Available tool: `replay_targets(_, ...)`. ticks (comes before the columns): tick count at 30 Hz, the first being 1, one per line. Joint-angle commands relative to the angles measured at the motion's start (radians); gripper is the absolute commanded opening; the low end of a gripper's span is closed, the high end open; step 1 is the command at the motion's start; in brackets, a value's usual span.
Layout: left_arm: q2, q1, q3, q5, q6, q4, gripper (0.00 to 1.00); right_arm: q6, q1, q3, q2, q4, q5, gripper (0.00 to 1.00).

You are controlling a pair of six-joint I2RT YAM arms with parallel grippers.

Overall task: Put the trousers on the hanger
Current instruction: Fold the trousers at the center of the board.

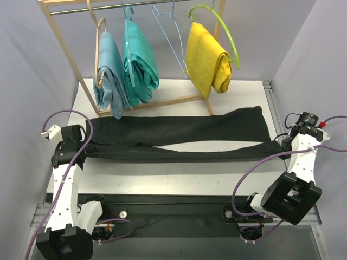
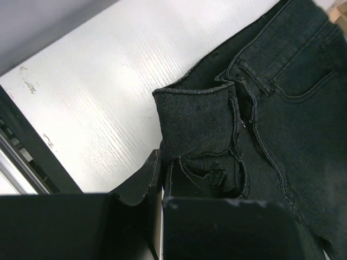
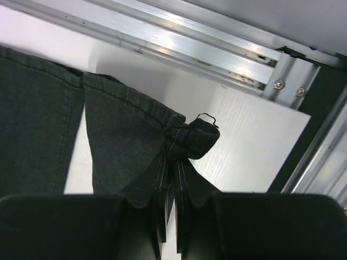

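Trousers lie stretched flat in front of the hanger, waistband pinched in the closed left gripper, hem in the closed right gripper; grasping looks done, and next comes an even lift toward the hanger.

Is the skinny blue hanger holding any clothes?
No, the hanger hangs bare on the rail, between the teal trousers and the yellow trousers.
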Motion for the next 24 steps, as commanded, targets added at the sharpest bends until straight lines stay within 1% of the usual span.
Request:
replay_targets(1,-0.120,0.018,0.012,-0.181,0.077,0.002,0.00,-0.055,-0.018,-0.023,-0.046,0.014,0.191,0.00)
replay_targets(3,-0.169,0.018,0.016,-0.194,0.110,-0.015,0.00,-0.078,-0.017,-0.024,-0.059,0.005,0.208,0.00)
replay_targets(9,-0.251,0.020,0.053,-0.241,0.216,-0.061,0.00,-0.133,-0.017,-0.003,-0.100,-0.052,0.297,0.00)
replay_targets(13,-0.281,0.017,0.079,-0.275,0.289,-0.065,0.00,-0.156,-0.011,0.006,-0.135,-0.054,0.309,0.00)
replay_targets(16,-0.283,0.017,0.099,-0.283,0.332,-0.048,0.00,-0.188,0.011,0.042,-0.119,-0.034,0.346,0.00)
replay_targets(19,-0.239,0.017,0.119,-0.238,0.386,-0.014,0.00,-0.213,0.027,0.106,-0.079,-0.015,0.380,0.00)
replay_targets(23,-0.107,0.018,0.154,-0.136,0.352,-0.023,0.00,-0.233,0.095,0.178,0.003,0.000,0.433,0.00)
replay_targets(24,-0.078,0.017,0.176,-0.078,0.346,-0.026,0.00,-0.239,0.131,0.215,0.021,-0.002,0.444,0.00)
